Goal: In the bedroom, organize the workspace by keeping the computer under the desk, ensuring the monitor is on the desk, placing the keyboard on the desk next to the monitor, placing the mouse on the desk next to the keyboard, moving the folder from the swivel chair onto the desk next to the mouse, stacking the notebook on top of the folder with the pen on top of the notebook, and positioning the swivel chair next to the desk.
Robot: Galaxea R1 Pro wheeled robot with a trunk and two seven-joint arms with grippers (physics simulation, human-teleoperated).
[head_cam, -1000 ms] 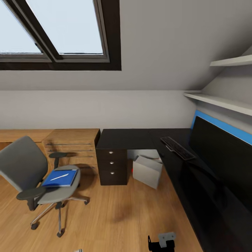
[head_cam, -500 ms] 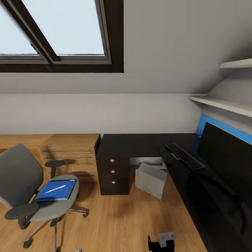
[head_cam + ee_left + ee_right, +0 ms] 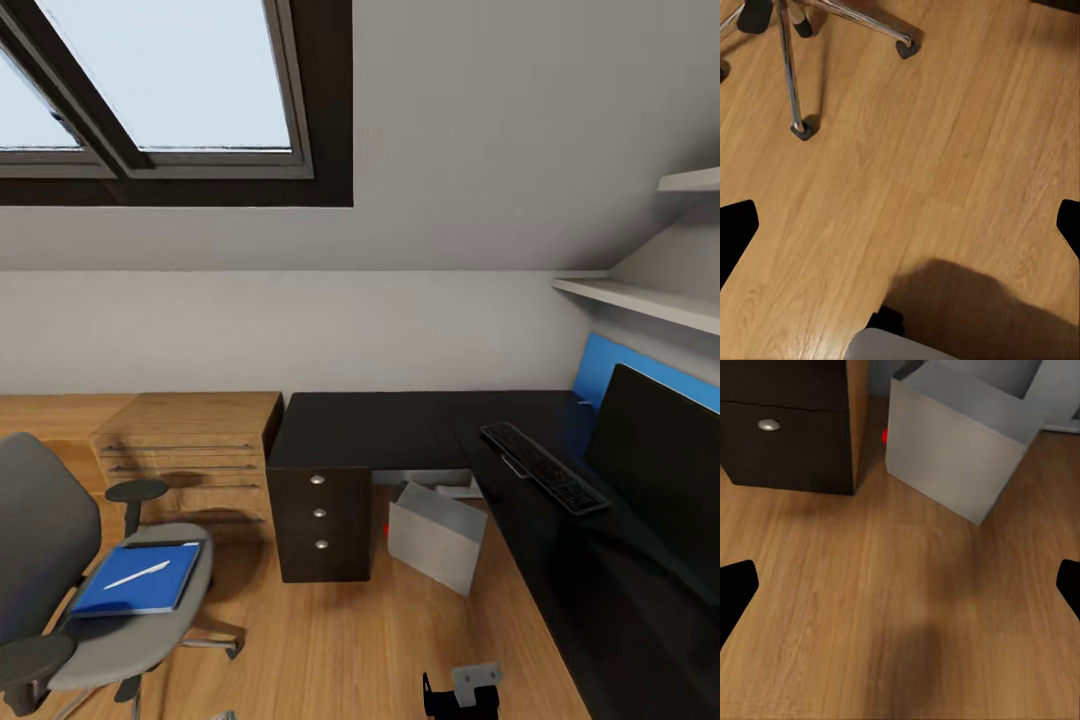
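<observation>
Two grippers of mine, the left gripper [image 3: 900, 225] and right gripper [image 3: 900, 585], hang above the wood floor [image 3: 330, 640] with fingers spread wide, holding nothing. On the swivel chair [image 3: 120, 620] seat lies the folder [image 3: 135, 580], pen [image 3: 137, 574] on top. Along the desk's [image 3: 360, 430] right edge sits the keyboard [image 3: 545, 467] beside the monitor [image 3: 665, 470]; the computer [image 3: 437, 530] stands under the desk.

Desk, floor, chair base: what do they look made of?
Desk: dark, near-black wood or laminate, slightly glossy top; round metal-look drawer knobs. Floor: light wood planks, with visible grain and board seams. Chair base: chrome-like metal legs with bright highlights, ending in black casters, probably plastic. It's a render, so the looks are only approximate.
</observation>
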